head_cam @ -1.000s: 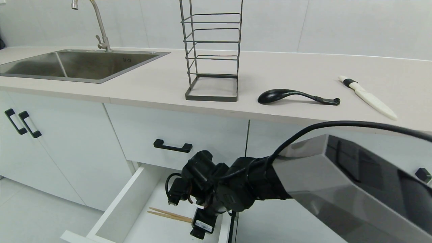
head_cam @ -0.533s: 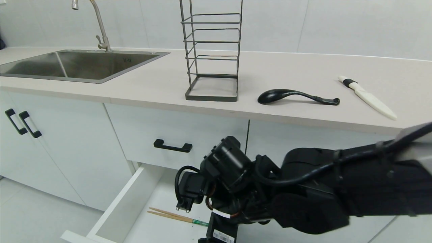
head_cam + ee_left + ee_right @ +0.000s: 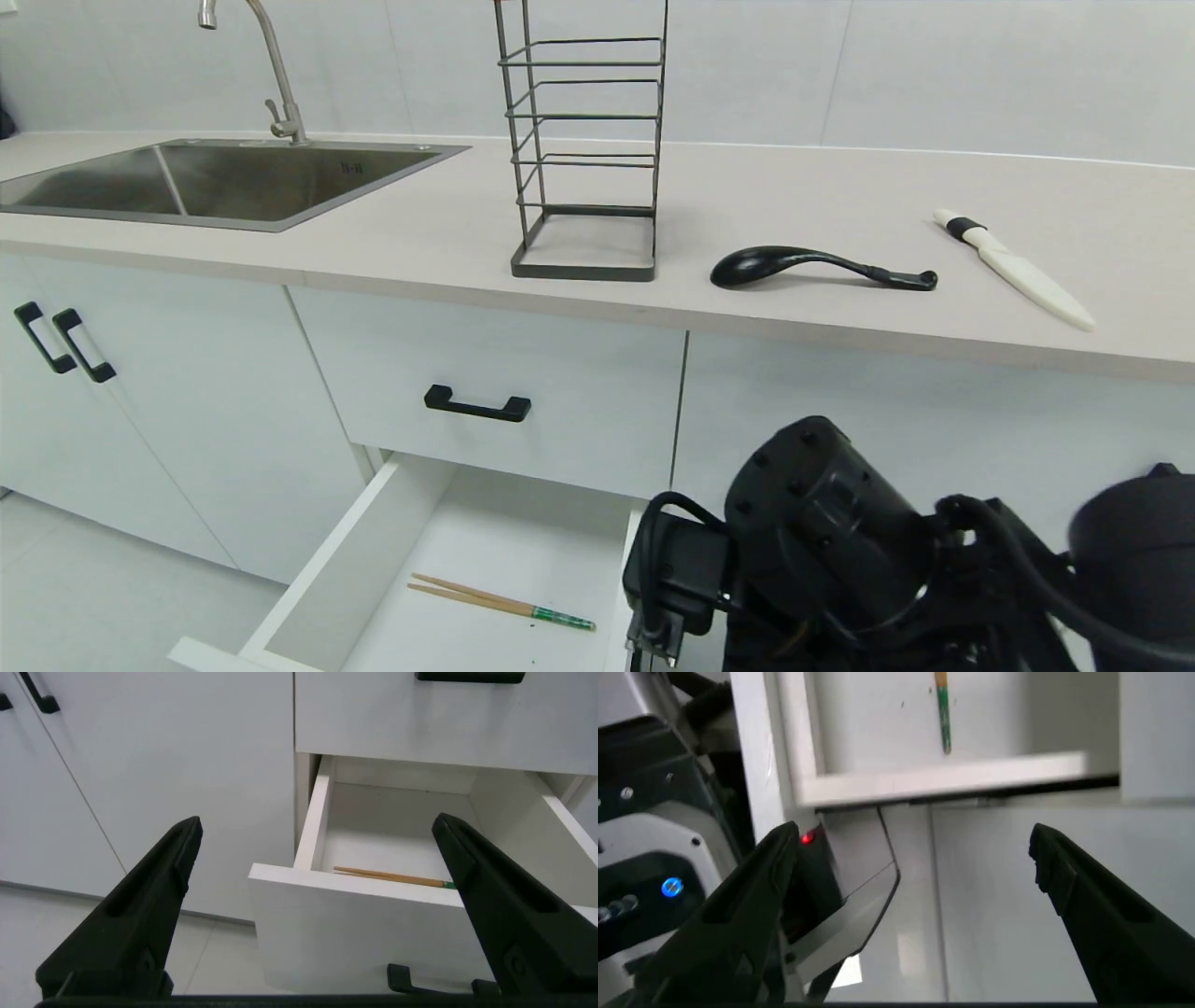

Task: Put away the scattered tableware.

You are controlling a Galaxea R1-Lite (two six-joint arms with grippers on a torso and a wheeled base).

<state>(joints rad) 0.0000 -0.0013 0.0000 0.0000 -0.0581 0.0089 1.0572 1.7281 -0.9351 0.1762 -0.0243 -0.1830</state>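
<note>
Open drawer (image 3: 373, 551): pulled out below the counter (image 3: 840, 187), at roughly 6 o'clock from the wire rack (image 3: 583, 149). Contents: one pair of wooden chopsticks (image 3: 499, 602) with green-banded ends, lying flat and side by side on the drawer floor near its front, the green ends pointing toward 4 o'clock. Counter items: a black ladle (image 3: 822, 266) lies at 3 o'clock from the rack, bowl end toward the rack and hooked handle end away from it; a white knife (image 3: 1013, 269) with a dark band near one end lies at 3 o'clock from the ladle, well apart from it and angled across the surface. The sink (image 3: 215, 177) and its tap (image 3: 271, 65) sit at 10 o'clock from the rack. A closed drawer with a black handle (image 3: 477, 404) is directly above the open one. Left pincer (image 3: 315, 826): released, fingers spread wide and empty — it hangs in front of the open drawer, with the chopsticks (image 3: 392, 876) visible past the front panel. Right pincer (image 3: 912, 835): also released, holding nothing — it is beside the drawer's outer edge above the floor, with a green chopstick end (image 3: 943, 714) visible inside.
</note>
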